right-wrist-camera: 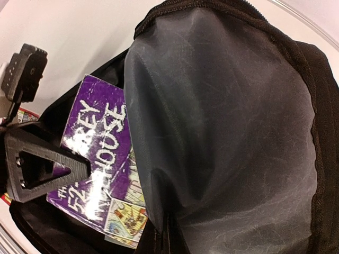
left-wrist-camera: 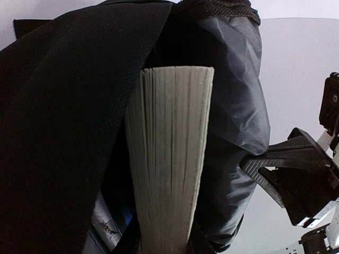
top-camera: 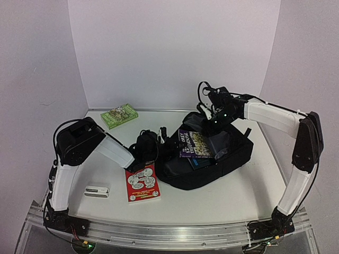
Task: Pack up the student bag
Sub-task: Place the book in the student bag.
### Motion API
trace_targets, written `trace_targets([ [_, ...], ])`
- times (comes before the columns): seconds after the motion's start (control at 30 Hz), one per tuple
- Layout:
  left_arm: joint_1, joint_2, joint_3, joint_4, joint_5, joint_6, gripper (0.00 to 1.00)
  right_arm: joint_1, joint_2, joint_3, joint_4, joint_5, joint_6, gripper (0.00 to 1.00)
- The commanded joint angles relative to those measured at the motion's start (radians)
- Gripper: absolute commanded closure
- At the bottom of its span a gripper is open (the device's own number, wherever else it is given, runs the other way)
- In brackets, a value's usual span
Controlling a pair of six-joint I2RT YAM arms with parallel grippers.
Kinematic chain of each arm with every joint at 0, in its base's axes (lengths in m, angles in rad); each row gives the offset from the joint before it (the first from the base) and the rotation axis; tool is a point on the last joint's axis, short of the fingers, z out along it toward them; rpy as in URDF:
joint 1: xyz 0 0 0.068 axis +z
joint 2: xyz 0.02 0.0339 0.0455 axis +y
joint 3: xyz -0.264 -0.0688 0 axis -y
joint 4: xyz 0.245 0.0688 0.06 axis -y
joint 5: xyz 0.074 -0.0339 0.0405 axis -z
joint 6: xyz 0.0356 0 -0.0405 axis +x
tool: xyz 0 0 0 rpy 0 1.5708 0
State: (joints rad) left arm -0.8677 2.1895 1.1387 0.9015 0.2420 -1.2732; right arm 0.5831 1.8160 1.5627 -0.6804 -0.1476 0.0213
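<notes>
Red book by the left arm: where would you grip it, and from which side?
Probably the near short edge, approached from the front of the table. The red book lies flat with that edge free, while its far end is crowded by the left gripper and the bag.

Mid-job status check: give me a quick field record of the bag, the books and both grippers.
bag: black soft fabric backpack lying on white table, open, grey-lined flap raised
in bag mouth: purple paperback book, partly inside
on table, outside bag: red book, green book, small white item
right gripper: shut, apparently pinching the flap
left gripper: at the bag's left edge; grip unclear
</notes>
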Motion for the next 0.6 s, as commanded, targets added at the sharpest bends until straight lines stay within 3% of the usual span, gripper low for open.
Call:
trace_targets([
  [0.0,-0.059,-0.046,0.074,-0.055,-0.182,0.030,0.97,0.006,0.000,0.065,0.047,-0.059,0.028,1.00],
  [0.17,-0.105,-0.011,0.145,-0.144,-0.233,0.003,0.91,0.007,0.010,0.069,0.048,-0.067,0.036,1.00],
  [0.4,-0.115,0.003,0.225,-0.247,-0.170,0.044,0.61,0.007,0.014,0.070,0.047,-0.069,0.035,1.00],
  [0.57,-0.117,-0.085,0.171,-0.452,-0.283,0.028,0.44,0.006,0.017,0.066,0.049,-0.065,0.035,1.00],
])
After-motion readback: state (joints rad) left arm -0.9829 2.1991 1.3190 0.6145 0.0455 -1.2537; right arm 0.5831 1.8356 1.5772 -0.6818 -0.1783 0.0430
